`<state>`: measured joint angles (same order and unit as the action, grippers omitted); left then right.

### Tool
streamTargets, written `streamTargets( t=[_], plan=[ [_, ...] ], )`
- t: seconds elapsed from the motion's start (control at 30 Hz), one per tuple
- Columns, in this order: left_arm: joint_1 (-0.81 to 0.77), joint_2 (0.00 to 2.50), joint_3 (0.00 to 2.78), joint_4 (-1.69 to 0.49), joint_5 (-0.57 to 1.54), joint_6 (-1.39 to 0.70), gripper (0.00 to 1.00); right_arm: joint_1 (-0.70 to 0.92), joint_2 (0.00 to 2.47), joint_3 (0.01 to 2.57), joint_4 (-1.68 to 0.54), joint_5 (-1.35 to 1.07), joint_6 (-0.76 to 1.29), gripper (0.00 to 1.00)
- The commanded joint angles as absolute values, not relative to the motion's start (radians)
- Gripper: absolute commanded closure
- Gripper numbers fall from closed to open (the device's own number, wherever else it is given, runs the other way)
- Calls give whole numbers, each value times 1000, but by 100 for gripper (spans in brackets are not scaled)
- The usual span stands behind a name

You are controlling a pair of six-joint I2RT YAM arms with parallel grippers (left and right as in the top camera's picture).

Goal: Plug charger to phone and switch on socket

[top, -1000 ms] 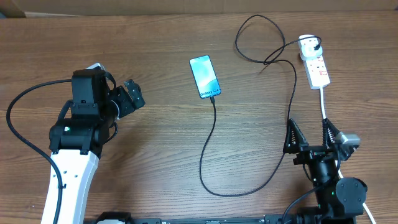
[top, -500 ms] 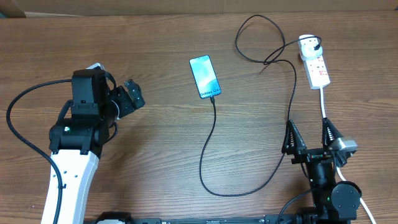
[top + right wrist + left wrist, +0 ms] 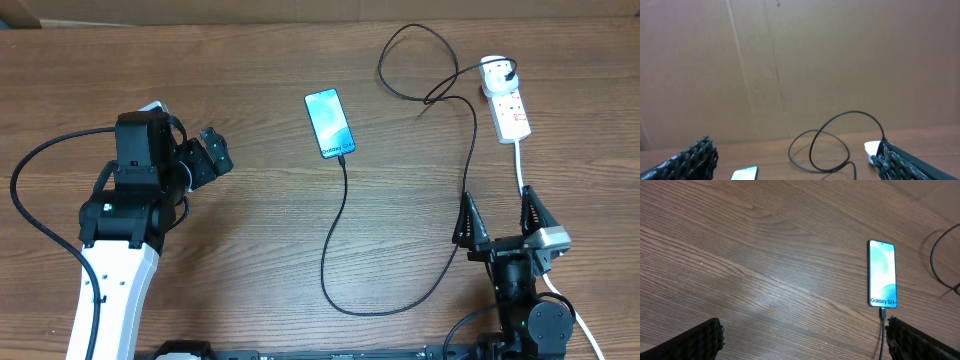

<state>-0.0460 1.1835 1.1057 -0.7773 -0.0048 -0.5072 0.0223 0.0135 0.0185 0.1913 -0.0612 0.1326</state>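
Observation:
The phone lies screen-up on the wooden table, its light blue screen also in the left wrist view as the phone. The charger, a thin black cable, has its connector tip at the phone's bottom edge. It loops toward the table's front, then runs up to a black plug on the white socket at the back right. My left gripper is open, left of the phone, holding nothing. Below the socket, my right gripper is open and empty, its right finger over the socket's lead.
The socket's thick white lead runs down toward my right arm. A brown cardboard wall stands behind the table. My left arm's own black cable arcs over the table at the far left.
My right gripper has turned a little in place. The left arm, the phone and the cable have not moved.

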Motion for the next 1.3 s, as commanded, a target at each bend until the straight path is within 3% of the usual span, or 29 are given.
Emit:
streamTargets(
  t=[0.0,0.57,1.27],
  plan=[
    [-47,1190,1108,-775,-10,-520,0,31,2,8,200,-35,121,0],
    [-47,1190,1108,-775,-10,-520,0,17,2,8,-84,-19,73,0],
    [-47,1190,1108,-775,-10,-520,0,4,2,8,-87,-13,68,0]
  ],
)
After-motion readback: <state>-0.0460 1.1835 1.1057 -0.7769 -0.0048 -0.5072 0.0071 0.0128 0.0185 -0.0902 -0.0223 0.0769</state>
